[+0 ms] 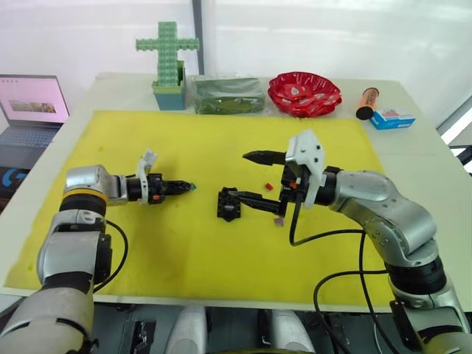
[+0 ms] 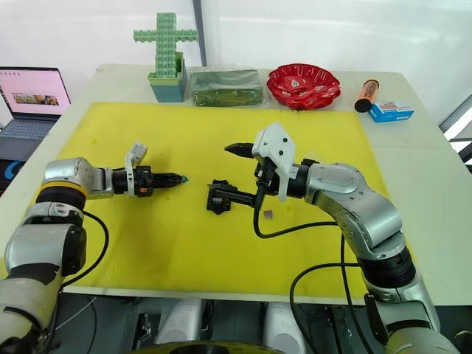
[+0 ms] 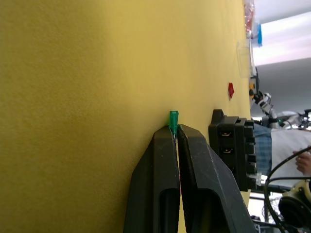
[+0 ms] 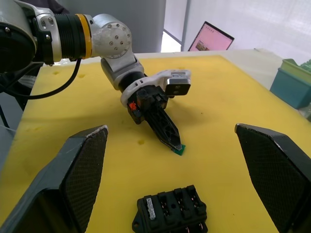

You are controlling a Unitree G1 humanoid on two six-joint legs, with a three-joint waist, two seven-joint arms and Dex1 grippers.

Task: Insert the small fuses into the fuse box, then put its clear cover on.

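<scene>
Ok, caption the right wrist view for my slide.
Left gripper pinching a tiny green blade fuse beside the small black slotted fuse box.

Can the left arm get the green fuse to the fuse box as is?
Probably yes. The left gripper is shut on the green fuse, with bare mat up to the fuse box; the right gripper is well above the mat, open.

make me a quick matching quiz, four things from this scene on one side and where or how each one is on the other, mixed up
Things:
1. green fuse
2. red fuse
3. fuse box
4. right claw

States:
A. wide open in the air above the mat
B. lying loose on the yellow mat
C. pinched at the tips of the left claw
D. sitting on the mat, slots facing up, one end slot already filled

Pairs: 1-C, 2-B, 3-D, 4-A
</scene>
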